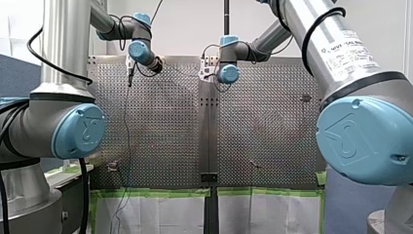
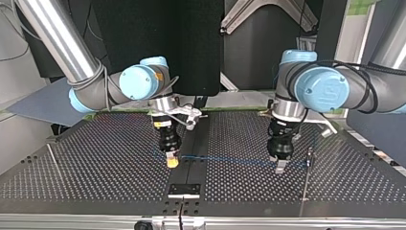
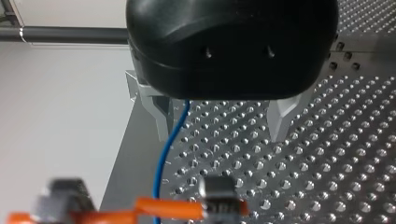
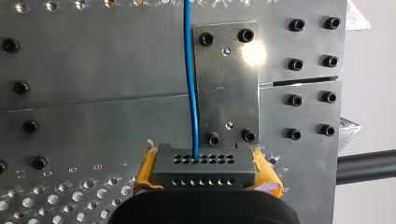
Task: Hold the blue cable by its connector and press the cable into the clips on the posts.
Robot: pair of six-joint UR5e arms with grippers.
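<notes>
My right jaws clamp the connector (image 4: 204, 170), but my left jaws stand wide (gripping nothing), so the blue cable (image 4: 190, 79) may drift sideways.

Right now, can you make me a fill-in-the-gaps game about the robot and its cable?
1. The cable coming out of the connector is ____ in colour.
2. The tool gripping the connector is on my ____ arm.
3. The pads on that tool are ____.
4. My left tool is ____, not shut, with the cable running between its fingers.

Missing words: blue, right, yellow, open.
</notes>
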